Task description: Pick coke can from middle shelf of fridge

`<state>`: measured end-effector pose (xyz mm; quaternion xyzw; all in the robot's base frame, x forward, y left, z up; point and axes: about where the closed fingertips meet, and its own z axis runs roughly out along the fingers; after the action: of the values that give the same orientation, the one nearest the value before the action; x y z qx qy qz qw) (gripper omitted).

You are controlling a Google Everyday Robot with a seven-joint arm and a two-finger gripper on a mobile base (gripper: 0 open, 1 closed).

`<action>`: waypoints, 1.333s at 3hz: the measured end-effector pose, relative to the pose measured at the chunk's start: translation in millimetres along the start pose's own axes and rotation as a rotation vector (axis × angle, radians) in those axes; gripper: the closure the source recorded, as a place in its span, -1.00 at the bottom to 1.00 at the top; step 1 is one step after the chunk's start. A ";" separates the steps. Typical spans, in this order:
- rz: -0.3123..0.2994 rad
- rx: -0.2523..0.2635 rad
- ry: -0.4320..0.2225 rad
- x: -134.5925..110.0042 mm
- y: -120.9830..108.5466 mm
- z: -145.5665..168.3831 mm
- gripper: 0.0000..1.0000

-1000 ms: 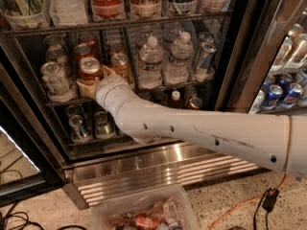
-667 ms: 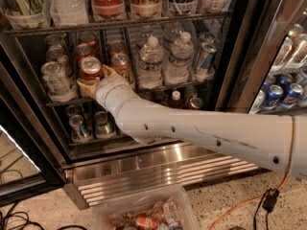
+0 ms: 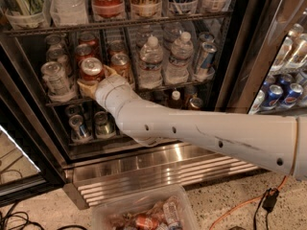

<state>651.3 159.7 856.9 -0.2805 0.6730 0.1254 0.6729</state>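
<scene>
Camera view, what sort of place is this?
Likely a shop or office drinks corner: a glass-door display fridge, its middle shelf lined with cans and water bottles, and a second cooler beside it. The gripper is at the coke can on that shelf.

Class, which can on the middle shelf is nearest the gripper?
The red coke can, front of its lane, right at the gripper; the silver can and orange-brown can flank it.
</scene>
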 end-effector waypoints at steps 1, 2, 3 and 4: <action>-0.001 0.000 0.005 0.2 0.4 -2.8 1.00; -0.001 0.001 0.010 0.6 1.0 -5.6 1.00; -0.001 0.002 0.015 0.9 1.3 -8.6 1.00; -0.054 0.042 0.000 -18.7 -2.6 -47.8 1.00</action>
<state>611.7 135.4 878.7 -0.2845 0.6678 0.0931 0.6815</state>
